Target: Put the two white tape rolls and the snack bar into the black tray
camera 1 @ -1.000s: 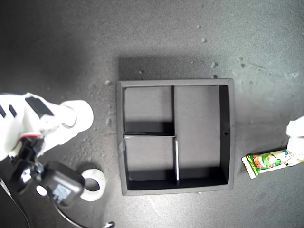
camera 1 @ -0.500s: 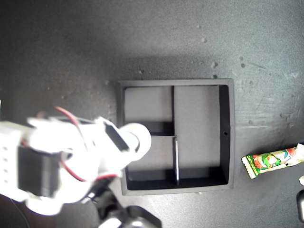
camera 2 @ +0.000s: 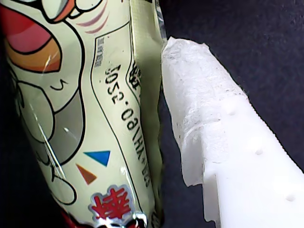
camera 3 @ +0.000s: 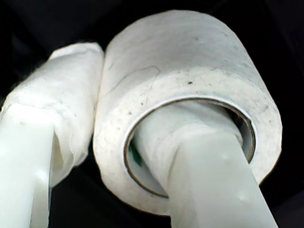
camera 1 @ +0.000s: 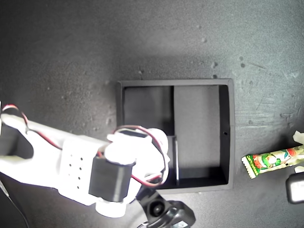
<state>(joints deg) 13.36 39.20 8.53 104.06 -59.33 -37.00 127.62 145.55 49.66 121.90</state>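
Observation:
The black tray [camera 1: 232, 133] sits in the middle of the exterior view. My second arm [camera 1: 71, 166] reaches over the tray's near left compartment and hides it. My second gripper [camera 3: 128, 95] is shut on a white tape roll [camera 3: 190, 57], one finger through the hole and the other on the outer wall. That roll is hidden under the arm in the exterior view, and another tape roll is out of view. The snack bar [camera 1: 268, 160] lies on the table at the exterior view's right. My first gripper [camera 1: 299, 153] straddles its far end, open. One finger [camera 2: 209, 109] stands just apart from the wrapper [camera 2: 71, 118].
The dark table [camera 1: 142, 42] is speckled with small crumbs. The tray's long compartment [camera 1: 197, 128] and its far left compartment [camera 1: 147, 104] hold nothing. A black camera housing [camera 1: 166, 216] on the second arm hangs at the exterior view's lower edge.
My second arm swung from the exterior view's left to over the tray's near left corner, lifting the roll off the table. My first gripper shifted about the snack bar's end.

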